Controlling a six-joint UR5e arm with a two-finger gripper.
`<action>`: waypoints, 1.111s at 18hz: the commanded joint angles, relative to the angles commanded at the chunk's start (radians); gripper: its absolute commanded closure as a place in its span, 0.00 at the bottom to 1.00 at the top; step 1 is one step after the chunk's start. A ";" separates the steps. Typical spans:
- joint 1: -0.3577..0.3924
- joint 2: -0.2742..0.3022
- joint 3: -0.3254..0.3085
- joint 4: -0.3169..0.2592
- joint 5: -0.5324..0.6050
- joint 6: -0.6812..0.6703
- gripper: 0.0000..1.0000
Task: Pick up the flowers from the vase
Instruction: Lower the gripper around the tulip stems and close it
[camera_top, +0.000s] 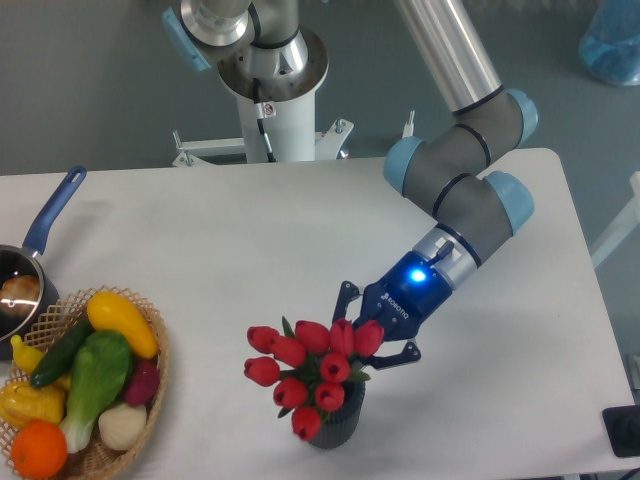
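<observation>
The flowers (312, 365) stand low and centre in the frame, stems in the vase (333, 424), which sits on the table (250, 240). The gripper (368, 338) reaches in from the right, its fingers pinching the right side of the bunch. At the lower left lie a basket (150, 390) of toy vegetables and a saucepan (35, 260).

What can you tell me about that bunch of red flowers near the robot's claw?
The flowers are a bunch of red tulips, plastic-looking, with green leaves showing between the heads. Their stems go down into a small dark ribbed vase near the table's front edge, and the bunch spreads wider than the vase. The gripper reaches in from the right, its fingers closed around the stems beneath the heads, though how firmly it holds them is unclear.
</observation>
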 joint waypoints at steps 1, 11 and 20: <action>0.000 0.011 -0.002 0.000 -0.003 -0.002 1.00; -0.011 0.086 -0.015 -0.002 -0.072 -0.091 1.00; 0.002 0.143 -0.005 -0.003 -0.144 -0.161 1.00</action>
